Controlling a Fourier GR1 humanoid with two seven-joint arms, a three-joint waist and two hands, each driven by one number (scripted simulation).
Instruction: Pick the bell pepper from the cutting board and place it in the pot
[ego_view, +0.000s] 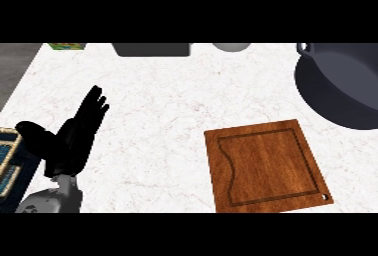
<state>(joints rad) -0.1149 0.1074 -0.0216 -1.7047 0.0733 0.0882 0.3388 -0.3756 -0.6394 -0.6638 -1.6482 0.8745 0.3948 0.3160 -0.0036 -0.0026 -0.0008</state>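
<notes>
Fingers: those of the left hand (72, 137) are straight and held together, pointing toward the upper part of the frame, gripping nothing; the thumb sticks out to the left.
Left hand: it stands at the left side of the frame, above the white marbled counter (162, 100), with its grey forearm (50, 200) coming in from the lower left corner.
Right hand: no part of it shows in the head view.
Far left edge: a blue and tan object (7, 160) is cut off by the frame just beside the left hand; what it is cannot be told.
Upper left: a small green and yellow item (68, 46) lies at the counter's far edge, mostly cropped.
Top centre: a grey box-shaped object (153, 49) sits against the far edge, and to its right a pale grey rounded thing (232, 47) shows only in part.
Cutting board: the brown wooden cutting board (267, 165) lies flat in the lower right of the frame, turned a little, with a groove running round its face and a small hole near its lower right corner; its top is bare.
Pot: the dark grey pot (341, 85) sits in the upper right, partly cut off by the right edge, a handle visible at its upper left rim.
Bell pepper: it cannot be seen anywhere, neither on the cutting board nor in the visible part of the pot.
</notes>
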